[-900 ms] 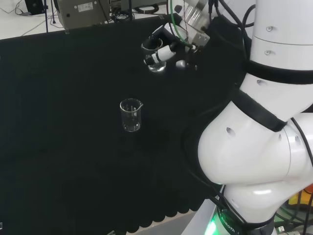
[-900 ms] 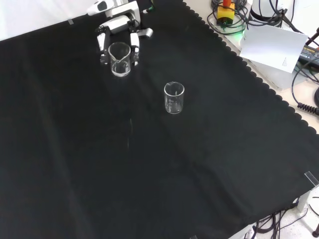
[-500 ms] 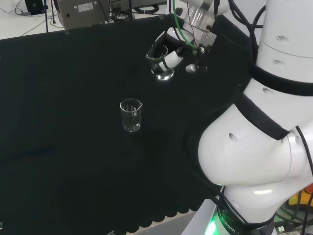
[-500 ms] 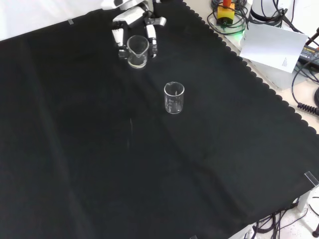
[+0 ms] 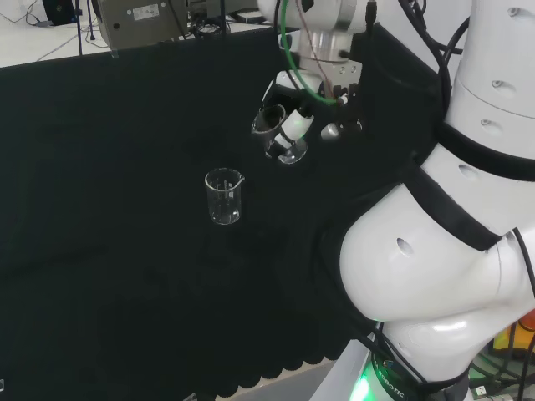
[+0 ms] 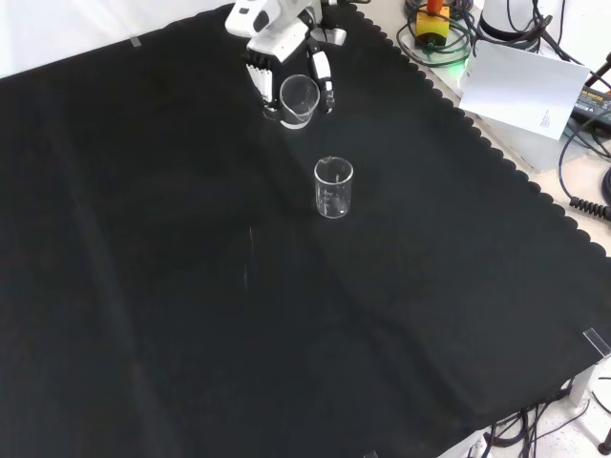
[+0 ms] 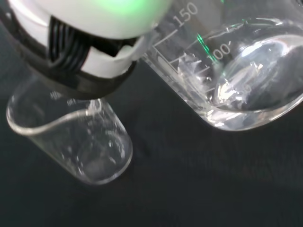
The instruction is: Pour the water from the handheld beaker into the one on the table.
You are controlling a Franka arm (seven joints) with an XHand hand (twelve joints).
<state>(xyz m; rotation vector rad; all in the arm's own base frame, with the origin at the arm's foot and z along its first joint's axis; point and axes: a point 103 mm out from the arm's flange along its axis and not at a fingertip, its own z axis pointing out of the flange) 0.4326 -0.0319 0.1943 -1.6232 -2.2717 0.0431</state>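
Note:
A clear glass beaker (image 5: 224,196) stands upright on the black cloth (image 5: 100,209); the front view shows it as the beaker on the cloth (image 6: 333,187), and up close it is the standing beaker (image 7: 80,142). The black and white hand (image 5: 294,124) is curled round a second clear beaker (image 5: 278,136), held in the air and tilted. In the front view the hand (image 6: 279,48) holds this beaker (image 6: 298,99) just behind and left of the standing one. The wrist view shows the held beaker (image 7: 227,71) with a little water at its bottom.
The arm's white links (image 5: 451,234) stand at the head view's right. Grey equipment (image 5: 142,18) sits beyond the cloth's far edge. Cables, a white sheet (image 6: 530,86) and a yellow and red device (image 6: 431,21) lie off the cloth at the front view's upper right.
The hand has carried the held beaker toward the standing one: down and right in the head view, right in the front view. The beaker on the cloth has not moved.

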